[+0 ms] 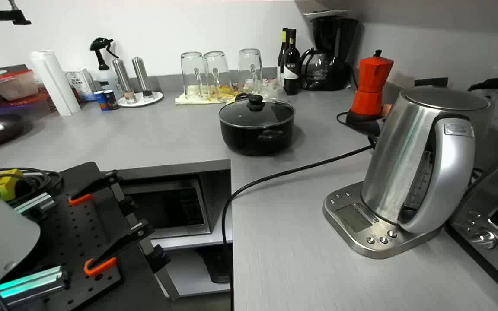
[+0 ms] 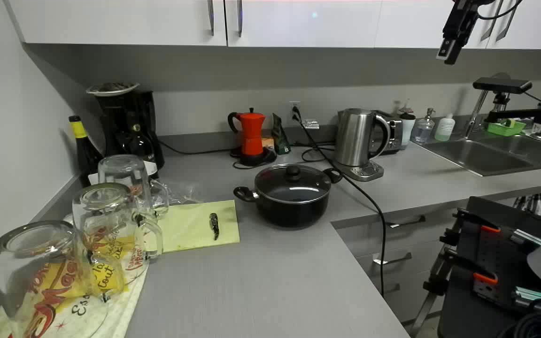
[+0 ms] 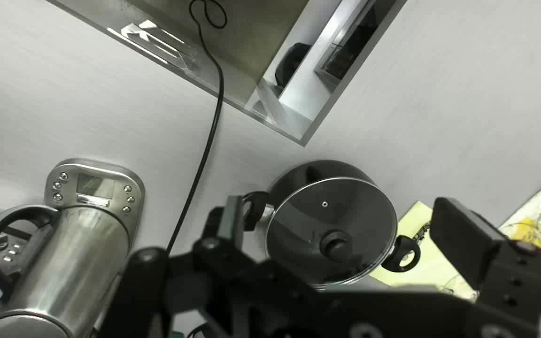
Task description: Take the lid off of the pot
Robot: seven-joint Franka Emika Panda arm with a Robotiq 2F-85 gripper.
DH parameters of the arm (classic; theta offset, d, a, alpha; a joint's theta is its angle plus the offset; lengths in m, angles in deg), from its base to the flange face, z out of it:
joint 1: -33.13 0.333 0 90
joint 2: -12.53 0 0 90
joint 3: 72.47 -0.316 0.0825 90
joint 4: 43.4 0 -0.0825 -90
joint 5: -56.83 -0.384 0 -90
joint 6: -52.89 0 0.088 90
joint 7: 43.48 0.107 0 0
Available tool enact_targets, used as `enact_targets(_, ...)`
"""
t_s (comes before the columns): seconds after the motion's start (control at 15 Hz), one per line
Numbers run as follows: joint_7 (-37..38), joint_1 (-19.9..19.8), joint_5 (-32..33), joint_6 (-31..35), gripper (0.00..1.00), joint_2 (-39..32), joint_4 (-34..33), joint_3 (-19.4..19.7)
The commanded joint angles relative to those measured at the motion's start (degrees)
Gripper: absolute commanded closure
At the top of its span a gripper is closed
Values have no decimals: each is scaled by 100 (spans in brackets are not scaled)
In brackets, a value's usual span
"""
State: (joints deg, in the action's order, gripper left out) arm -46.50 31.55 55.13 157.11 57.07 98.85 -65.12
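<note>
The glass lid (image 2: 273, 188) lies on the black cooking pot (image 2: 291, 213), covering it, with its dark knob (image 2: 292, 172) standing up at the middle. The pot stands on the grey desk (image 2: 270, 281), near the inner corner, its two short handles (image 2: 243, 193) pointing out to opposite sides. The pincer (image 3: 338, 225) is wide, its two fingers (image 3: 463, 239) well apart; through the gap between them the wrist view shows the lid and pot. In an exterior view it hangs high against the white wall cabinets (image 2: 298, 23), well above the desk.

A steel electric kettle (image 1: 391, 164) stands upright on its base (image 1: 344, 237), which carries buttons (image 1: 392, 233) and a small display (image 1: 355, 217). A black cable (image 1: 292, 170) runs across the desk between kettle and pot and drops over the edge. A red moka pot (image 1: 371, 80) stands near the kettle, and a black coffee maker (image 1: 339, 47) beside two dark bottles (image 1: 291, 60). Three glass mugs (image 2: 35, 253) stand upside down on a printed cloth (image 2: 120, 305); just beside the pot lies a pale yellow cloth (image 2: 186, 230).
</note>
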Motion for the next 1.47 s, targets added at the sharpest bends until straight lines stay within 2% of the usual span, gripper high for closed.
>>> enact_targets(0.0,-45,-78,-46,-12,0,-12,-22,-55)
enact_targets(0.4,-46,-78,-46,-3,0,-7,-22,-55)
enact_targets(0.67,-224,44,10,94,0,-558,-283,-104)
enact_targets(1.07,-504,226,142,464,0,-2050,-1128,-342)
enact_targets(1.4,-561,345,337,678,0,-3738,-2306,-654)
